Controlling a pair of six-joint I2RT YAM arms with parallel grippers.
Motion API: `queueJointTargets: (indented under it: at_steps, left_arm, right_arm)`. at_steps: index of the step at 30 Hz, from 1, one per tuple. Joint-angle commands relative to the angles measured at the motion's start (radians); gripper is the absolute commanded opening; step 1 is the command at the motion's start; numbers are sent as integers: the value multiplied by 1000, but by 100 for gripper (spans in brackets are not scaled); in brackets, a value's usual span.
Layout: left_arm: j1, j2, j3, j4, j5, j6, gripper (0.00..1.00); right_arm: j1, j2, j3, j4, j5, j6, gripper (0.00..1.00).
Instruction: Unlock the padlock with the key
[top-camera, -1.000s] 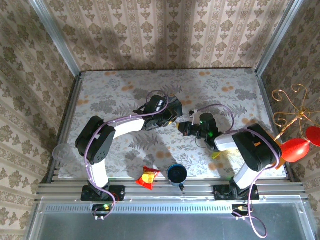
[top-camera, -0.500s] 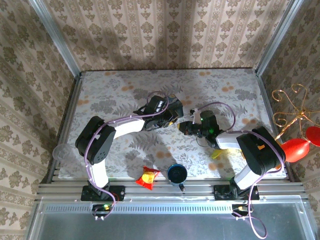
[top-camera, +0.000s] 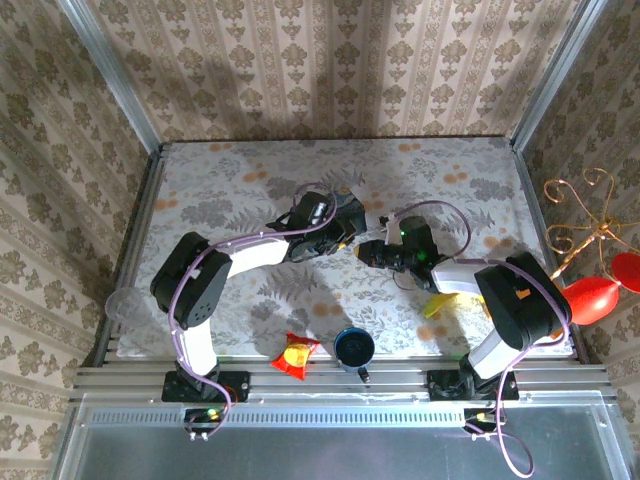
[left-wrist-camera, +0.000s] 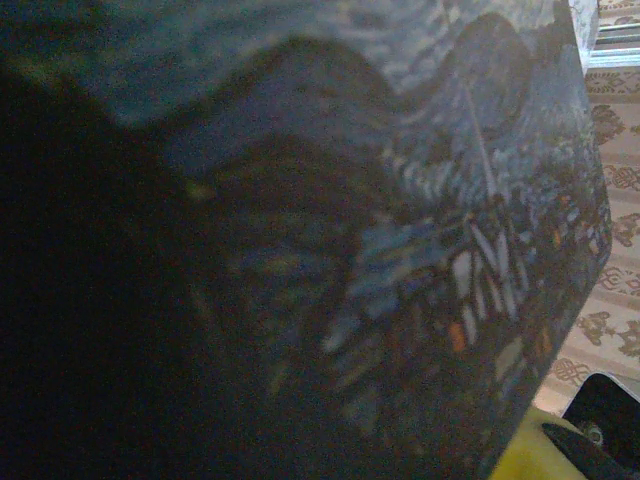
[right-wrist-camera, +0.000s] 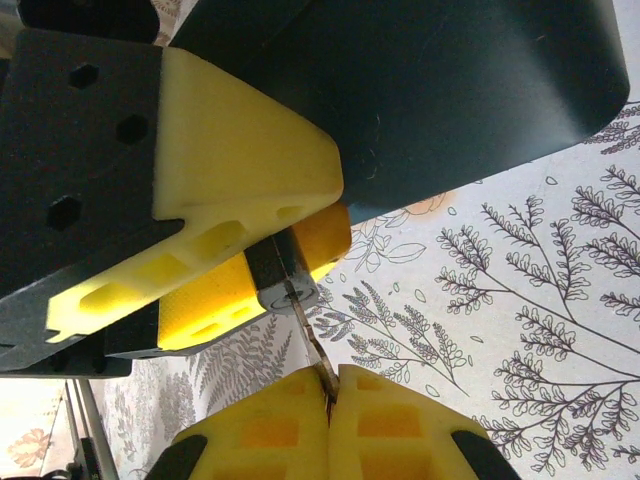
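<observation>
Top view: both arms reach in over the floral table (top-camera: 240, 170). The left gripper (top-camera: 345, 232) and the right gripper (top-camera: 368, 252) meet tip to tip near the middle of the table.

Right wrist view: the padlock (right-wrist-camera: 280, 275), a small dark block with a round silvery keyway, sits between the left gripper's yellow fingers (right-wrist-camera: 240, 170). The left jaws are closed on it, one finger above and one below. The key (right-wrist-camera: 312, 345) is a thin metal blade. It runs from the keyway face down to the right gripper's own yellow fingers (right-wrist-camera: 270, 435). Those fingers are pressed together on the blade, with no gap showing between them. The blade tip touches the keyway; how deep it sits cannot be told.

The blue painted tin (left-wrist-camera: 400, 250) lies very close to the left wrist camera and is blurred. In the right wrist view its dark rounded corner sits just above the left gripper's fingers.

Near table edge: a dark blue cup (top-camera: 354, 347) and, just beside it, a red-and-yellow packet (top-camera: 296, 354), both well apart from the grippers.
</observation>
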Motion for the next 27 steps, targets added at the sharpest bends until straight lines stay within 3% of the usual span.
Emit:
queueJointTargets:
  at_steps: [1, 27]
  left_arm:
    - [-13, 4, -21, 49, 51, 21, 0]
    - [-32, -4, -42, 54, 62, 34, 0]
  right_arm:
    - [-1, -1, 52, 19, -40, 22, 0]
    - [9, 19, 116, -98, -47, 113, 0]
